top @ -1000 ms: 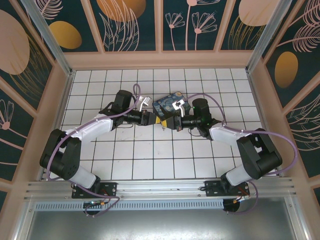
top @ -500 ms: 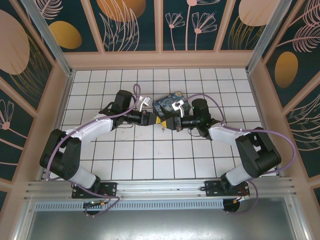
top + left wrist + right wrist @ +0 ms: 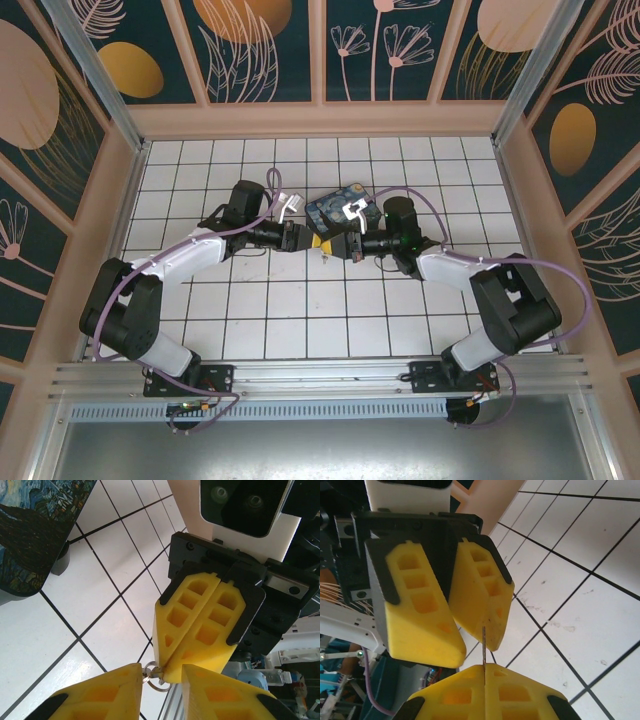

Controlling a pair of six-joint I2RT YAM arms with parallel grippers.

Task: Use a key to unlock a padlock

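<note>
Closely, one left tool, one right tool pinching one key

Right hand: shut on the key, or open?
Shut on it. The right hand has its fingers pressed together, and the key sticks out as a thin blade from the seam between them.

Left hand and right hand meet tip to tip, key between, box behind.

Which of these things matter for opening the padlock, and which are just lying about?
For the job: key pinched in the shut right gripper; key ring; open left gripper.
Just lying about: blue-and-yellow swirl-painted box.
</note>
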